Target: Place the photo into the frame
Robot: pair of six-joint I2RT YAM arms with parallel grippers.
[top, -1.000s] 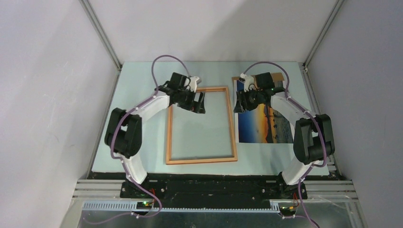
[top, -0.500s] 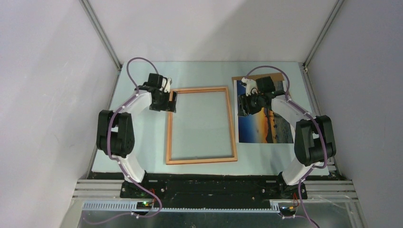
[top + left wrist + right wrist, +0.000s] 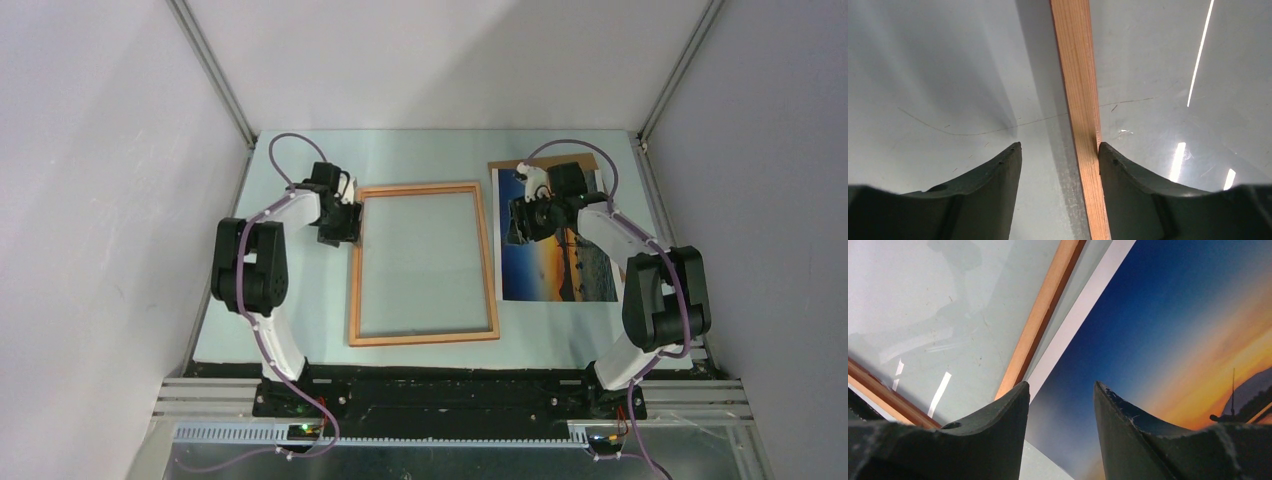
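frame [image 3: 488, 262]: thin orange-brown wood rect w/ clear pane, flat on desk [image 3: 322, 318], approx centre, long sides running near-to-far. desk visible thru pane. one rail up close in left wrist view [image 3: 1079, 90], wood grain visible.

photo [image 3: 556, 268]: sunset print, dark blue at left side fading to orange, dark silhouettes, thin white border. face up, flat, just right of frame w/ narrow gap, not inside it. far end lying over brown backing board [image 3: 592, 160]; only a strip of board showing past far edge.

left arm: elbow folded back, forearm reaching fwd-right, wrist pitched down at frame's left rail near far-left corner. left tool [image 3: 1059, 150] released, straddling that rail: one finger [image 3: 1140, 192] touching rail on pane side, other finger [image 3: 973, 192] clear of rail on bare-desk side. no clamp.

right arm: elbow folded near desk's right edge, forearm reaching fwd-left, wrist down over photo's far-left corner. right tool [image 3: 1060, 387] released, fingers apart, nothing betw them; white border + blue sky under the gap. contact w/ photo: can't tell.
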